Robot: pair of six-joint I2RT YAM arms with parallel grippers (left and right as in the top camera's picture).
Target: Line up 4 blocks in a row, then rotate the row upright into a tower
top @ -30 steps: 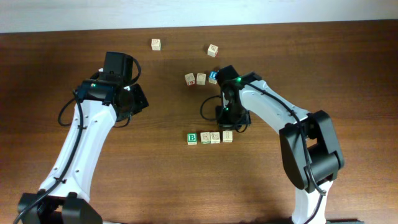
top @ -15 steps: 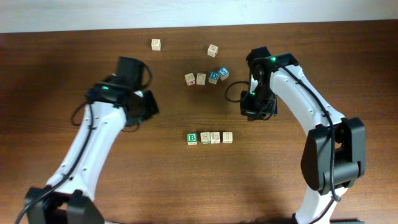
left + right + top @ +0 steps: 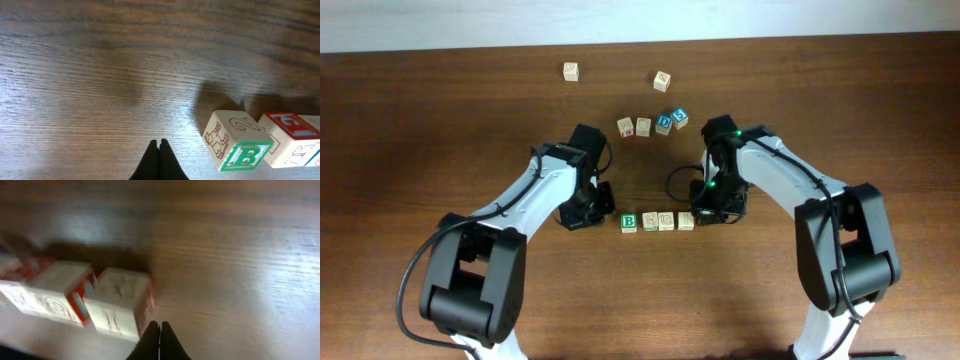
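Overhead view shows the four blocks (image 3: 657, 221) standing side by side in a short row near the middle of the tabletop (image 3: 440, 120). The green-and-white B block (image 3: 629, 222) is at the end nearest the left arm. The left fingers (image 3: 604, 208) sit low just beside it, and the right fingers (image 3: 704, 210) sit just beside the end block (image 3: 686, 220) on the opposite side.

In the left wrist view the left fingers are pressed together and hold nothing. Their tips are over bare wood, apart from the B block, which has a red-faced block (image 3: 290, 126) a small gap away on its far side. The right wrist view is blurred but shows the right fingers also closed and empty, close to the end block's corner.

Farther back are two pale cubes (image 3: 634, 127), two blue-faced cubes (image 3: 671, 121) and two lone cubes (image 3: 570, 71).
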